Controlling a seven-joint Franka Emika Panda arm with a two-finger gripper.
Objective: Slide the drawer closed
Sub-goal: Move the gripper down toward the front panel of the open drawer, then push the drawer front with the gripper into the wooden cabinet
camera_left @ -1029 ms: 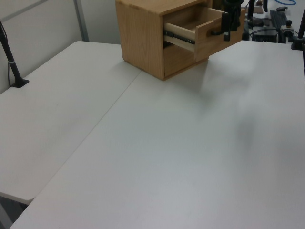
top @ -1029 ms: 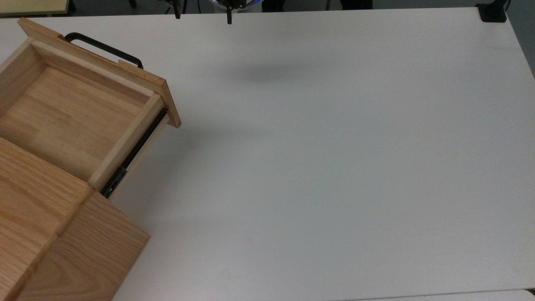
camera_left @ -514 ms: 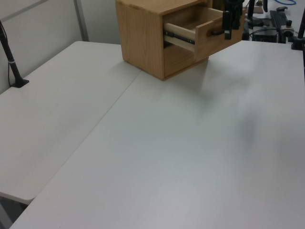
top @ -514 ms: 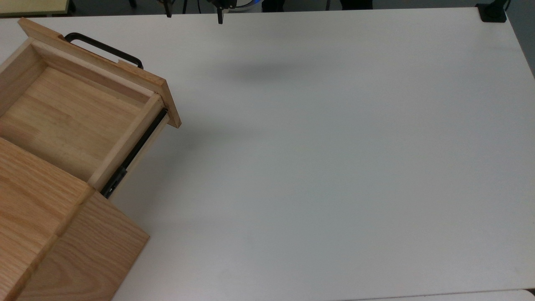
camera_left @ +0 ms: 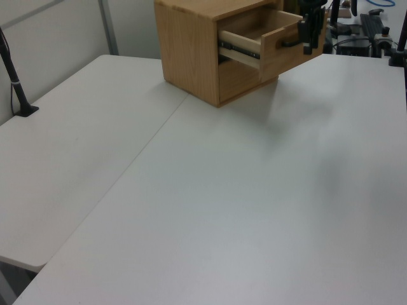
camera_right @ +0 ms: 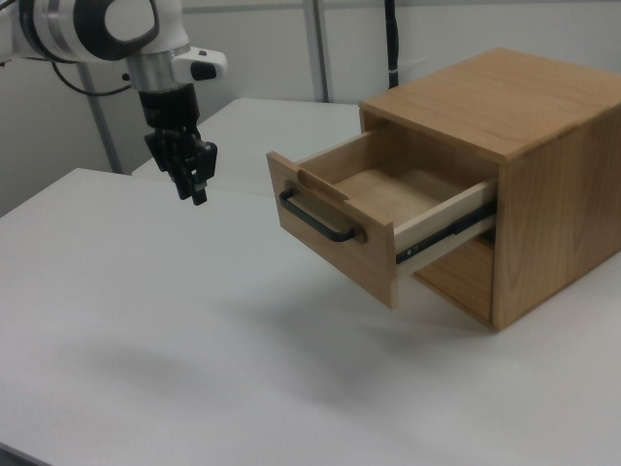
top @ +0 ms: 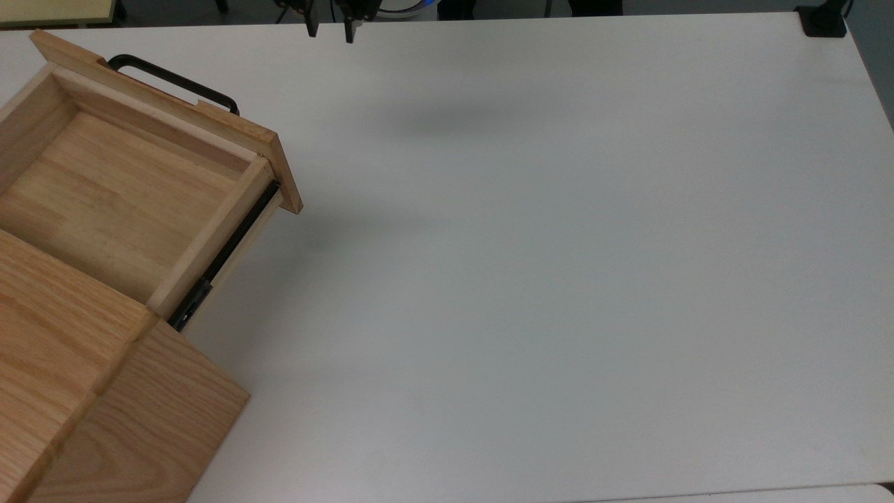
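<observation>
My gripper [camera_right: 195,186] hangs in the air above the white table [top: 559,279], pointing down, holding nothing. In the top view its two fingers [top: 312,29] show at the upper edge with a small gap between them, so it is slightly parted rather than clenched. In the right view it sits to the left of the drawer [camera_right: 374,218], apart from the black handle [camera_right: 315,221] and about level with it. The drawer is pulled well out of the wooden cabinet [camera_right: 529,165], its empty inside showing, a black rail [top: 223,258] visible along its side. In the top view, drawer and cabinet fill the left corner of the table.
</observation>
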